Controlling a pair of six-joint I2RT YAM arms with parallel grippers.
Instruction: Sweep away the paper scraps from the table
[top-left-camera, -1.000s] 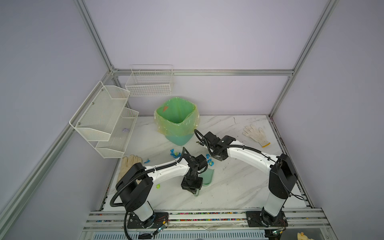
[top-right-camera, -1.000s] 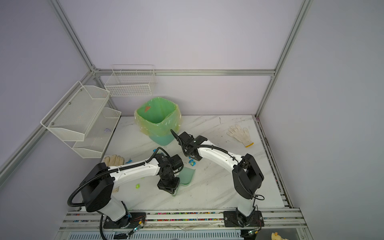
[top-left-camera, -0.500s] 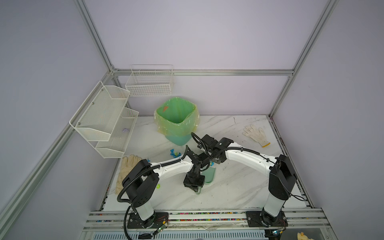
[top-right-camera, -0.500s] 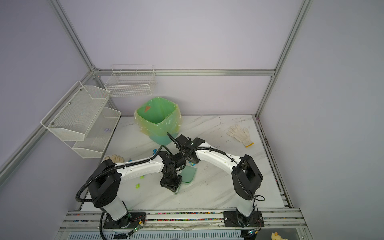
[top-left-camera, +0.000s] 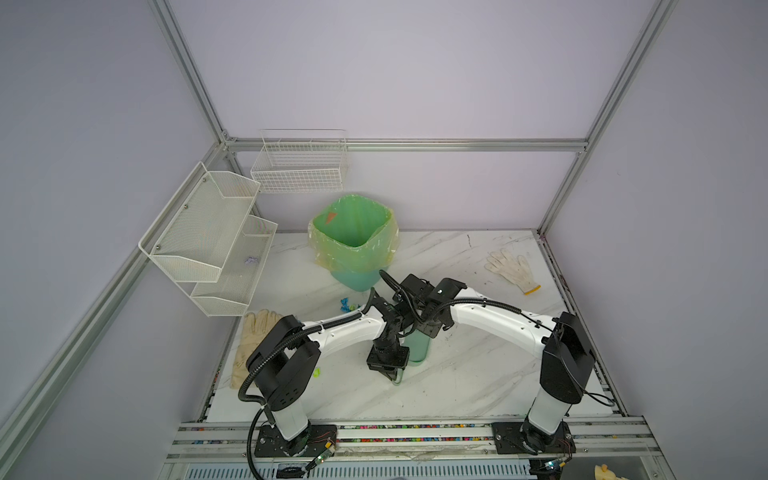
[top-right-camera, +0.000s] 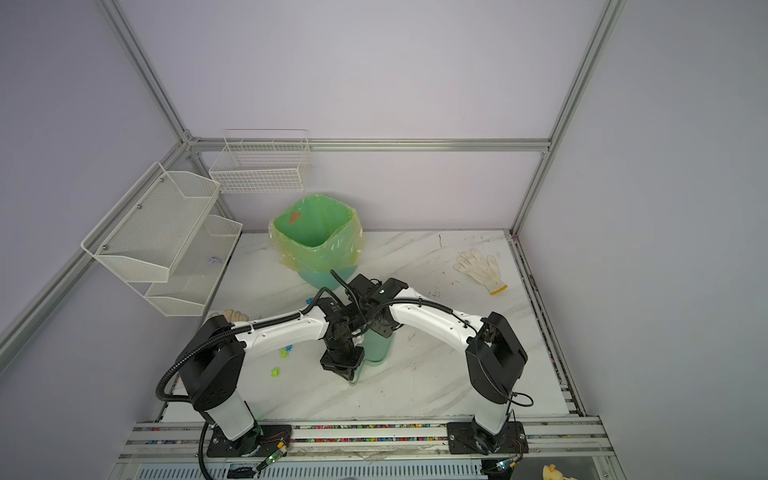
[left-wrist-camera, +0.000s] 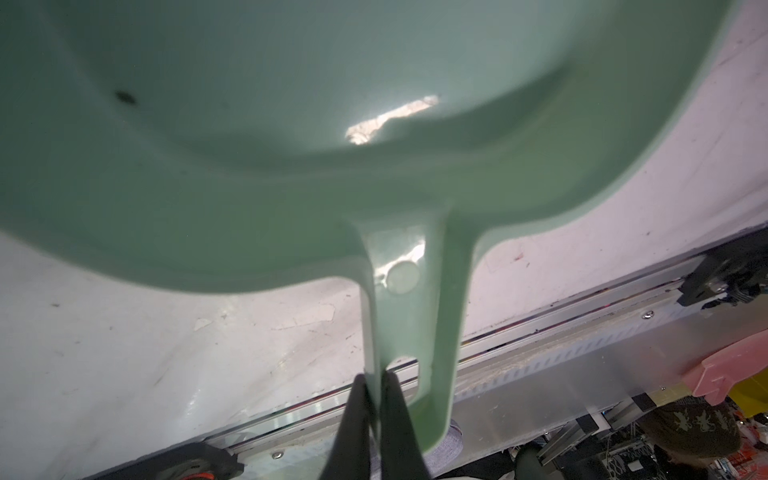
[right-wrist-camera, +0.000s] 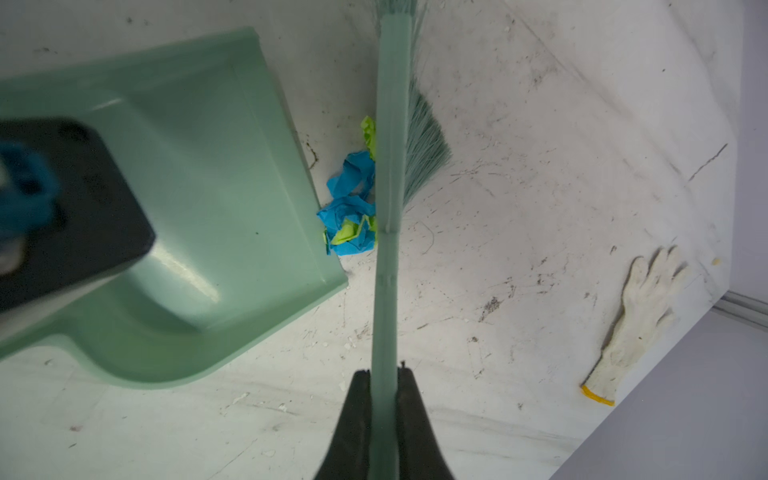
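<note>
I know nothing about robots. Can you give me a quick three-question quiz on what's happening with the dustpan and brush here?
1. True or false: the left gripper holds the dustpan by its handle.
2. The paper scraps beside the brush lie: A inside the dustpan; B between its edge and the brush; C under it.
3. Fill in: the right gripper is shut on the ___.
Key: 1 true; 2 B; 3 brush.

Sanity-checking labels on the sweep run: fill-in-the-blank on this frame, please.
The left gripper pinches the mint-green dustpan by its ____.
The right gripper is ____ on the handle of the brush.
The paper scraps lie ____ the dustpan's front edge and the brush.
The white knit glove has a ____ cuff edge.
Missing: handle; shut; between; yellow.
</note>
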